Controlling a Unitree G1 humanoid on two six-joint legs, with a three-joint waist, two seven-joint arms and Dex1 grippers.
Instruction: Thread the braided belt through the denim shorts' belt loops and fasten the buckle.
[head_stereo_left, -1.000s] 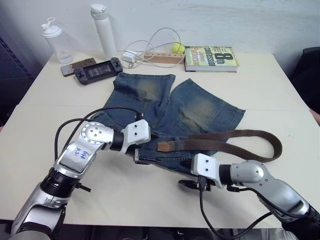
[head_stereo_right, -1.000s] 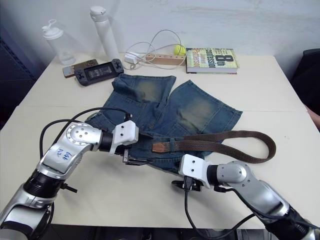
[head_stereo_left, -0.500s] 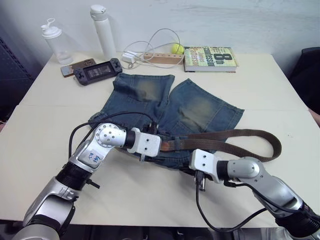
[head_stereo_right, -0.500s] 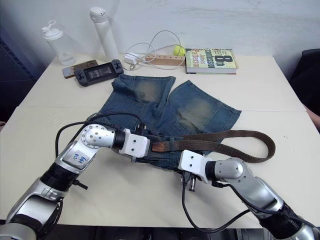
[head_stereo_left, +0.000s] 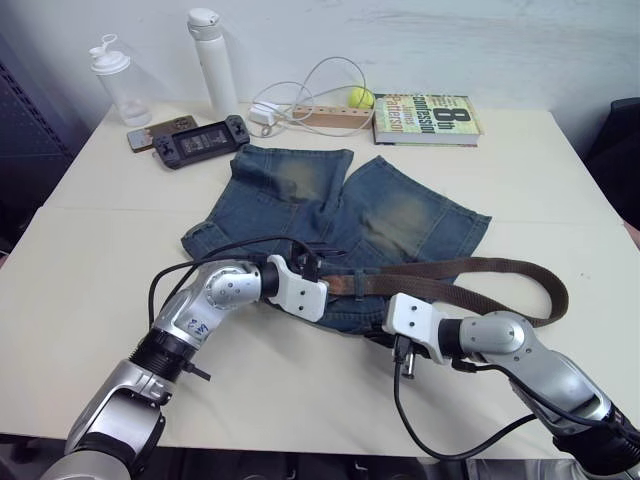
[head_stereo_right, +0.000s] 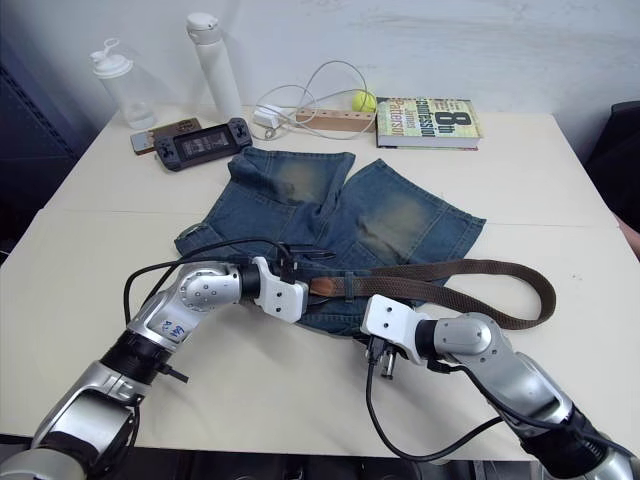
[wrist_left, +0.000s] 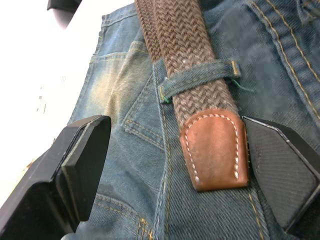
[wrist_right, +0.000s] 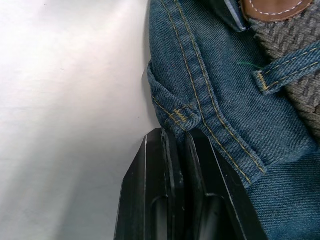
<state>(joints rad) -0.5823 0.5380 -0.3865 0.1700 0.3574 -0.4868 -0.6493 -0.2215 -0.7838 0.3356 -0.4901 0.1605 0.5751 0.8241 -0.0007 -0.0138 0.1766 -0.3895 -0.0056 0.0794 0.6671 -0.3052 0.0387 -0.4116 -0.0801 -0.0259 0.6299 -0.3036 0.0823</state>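
Observation:
The faded blue denim shorts (head_stereo_left: 390, 220) lie flat mid-table, waistband toward me. The braided belt (head_stereo_left: 480, 268) runs along the waistband and curls back in a bend at the right. Its tan leather tip (wrist_left: 215, 147) has just passed under one belt loop (wrist_left: 200, 80). My left gripper (wrist_left: 180, 167) is open, with one finger on each side of that tip. My right gripper (wrist_right: 176, 134) is shut, pinching the near edge of the waistband (wrist_right: 172, 117) below another belt loop (wrist_right: 285, 70). The buckle is hidden.
Along the table's far edge stand a clear bottle (head_stereo_left: 118, 85) and a white bottle (head_stereo_left: 213, 62). Also there are a phone (head_stereo_left: 150, 135), a game console (head_stereo_left: 205, 140), a white cable (head_stereo_left: 300, 90), a tennis ball (head_stereo_left: 359, 97) and a book (head_stereo_left: 425, 115).
My left gripper has swung right from the shorts' left side to straddle the belt's tan tip. My right gripper has shifted slightly and closed on the waistband edge.

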